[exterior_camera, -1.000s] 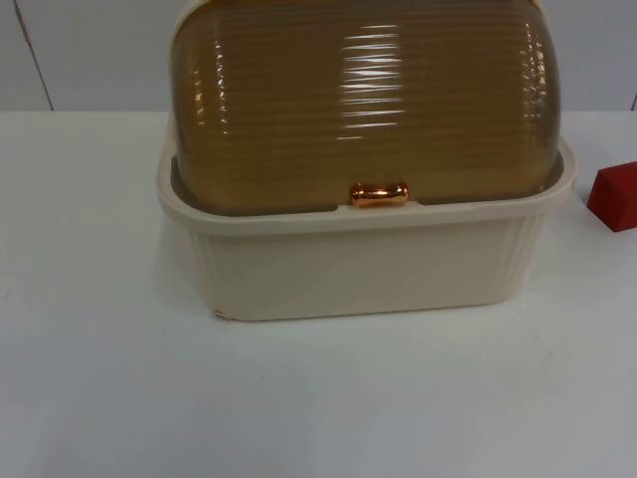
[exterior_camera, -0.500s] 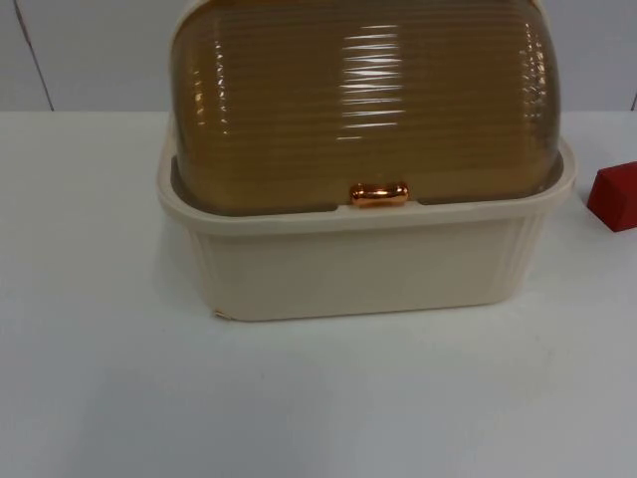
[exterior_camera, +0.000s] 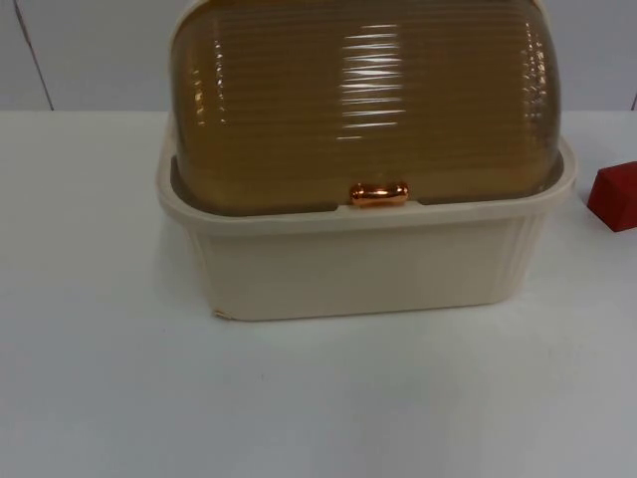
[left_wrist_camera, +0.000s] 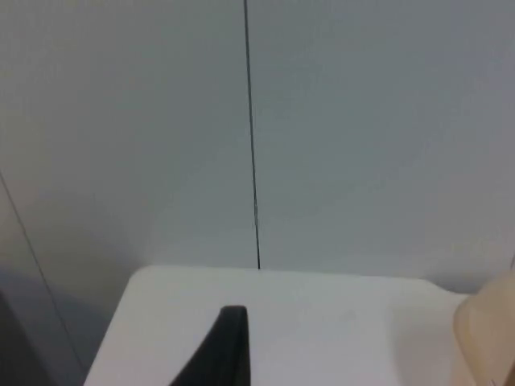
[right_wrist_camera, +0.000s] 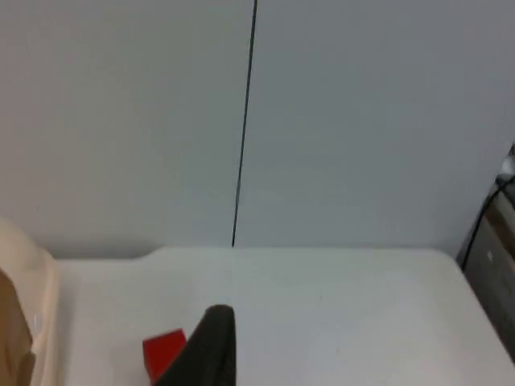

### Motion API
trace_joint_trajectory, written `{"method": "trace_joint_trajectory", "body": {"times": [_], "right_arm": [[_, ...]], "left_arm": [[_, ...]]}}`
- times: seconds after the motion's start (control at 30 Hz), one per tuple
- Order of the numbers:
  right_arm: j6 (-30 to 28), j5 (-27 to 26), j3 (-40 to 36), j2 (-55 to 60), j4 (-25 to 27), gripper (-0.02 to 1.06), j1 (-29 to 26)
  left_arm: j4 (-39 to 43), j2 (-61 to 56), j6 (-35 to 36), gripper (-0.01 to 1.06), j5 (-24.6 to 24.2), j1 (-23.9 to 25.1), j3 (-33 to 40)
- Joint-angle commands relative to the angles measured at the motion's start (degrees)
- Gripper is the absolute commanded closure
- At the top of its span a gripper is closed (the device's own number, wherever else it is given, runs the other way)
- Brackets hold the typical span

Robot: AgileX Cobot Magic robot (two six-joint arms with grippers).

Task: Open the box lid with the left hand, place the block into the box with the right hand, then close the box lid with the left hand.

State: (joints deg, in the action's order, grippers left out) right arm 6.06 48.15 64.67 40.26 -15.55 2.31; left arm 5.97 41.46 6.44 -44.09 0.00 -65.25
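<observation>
A cream box [exterior_camera: 368, 264] stands at the middle of the table in the top view. Its brown ribbed see-through lid [exterior_camera: 358, 100] is down, with a copper handle [exterior_camera: 378, 194] at the front rim. A red block [exterior_camera: 614, 196] lies on the table right of the box. My left gripper [left_wrist_camera: 229, 354] hovers over the table to the left of the box, whose cream corner [left_wrist_camera: 487, 330] shows beside it. My right gripper [right_wrist_camera: 211, 346] is over the table on the right, close to the red block [right_wrist_camera: 165, 352], with the box's cream edge [right_wrist_camera: 32, 281] to its left.
The white table top [exterior_camera: 318, 398] stretches in front of the box. A grey partition wall [exterior_camera: 90, 50] closes the far side. Dark furniture [right_wrist_camera: 491, 241] stands past the table's right end.
</observation>
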Motion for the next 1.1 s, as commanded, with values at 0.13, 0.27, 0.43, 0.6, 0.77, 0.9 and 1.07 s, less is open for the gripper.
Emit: {"method": "trace_joint_trajectory", "body": {"times": [0.13, 0.27, 0.43, 0.6, 0.77, 0.9, 1.07], "right_arm": [[3.0, -1.2, 0.3, 3.5, -0.4, 0.0, 0.2], [3.4, -1.5, 0.3, 3.5, -1.2, 0.0, 0.2], [3.4, -0.7, 0.3, 3.4, -2.4, 0.0, 0.2], [3.4, -1.1, 0.3, 3.4, -2.3, 0.0, 0.2], [3.4, -1.3, 0.3, 3.4, -2.3, 0.0, 0.2], [3.4, -1.1, 0.3, 3.4, -2.3, 0.0, 0.2], [3.4, -1.0, 0.3, 3.4, -2.3, 0.0, 0.2]], "left_arm": [[-1.3, 6.4, -3.5, 0.0, 1.1, 0.1, -1.3], [-4.4, 8.8, -7.1, 0.0, 0.7, -0.2, -1.3], [-5.2, 11.0, -14.2, 0.0, -5.0, -5.0, -1.2], [4.3, 11.1, -6.4, 0.0, -4.8, -16.7, 2.3], [15.9, 11.1, 3.5, 0.0, 2.6, -28.1, 12.0], [27.0, 11.1, 12.6, 0.0, 10.1, -37.4, 20.0], [40.0, 14.5, 17.0, 0.0, 11.5, -50.9, 23.3]]}}
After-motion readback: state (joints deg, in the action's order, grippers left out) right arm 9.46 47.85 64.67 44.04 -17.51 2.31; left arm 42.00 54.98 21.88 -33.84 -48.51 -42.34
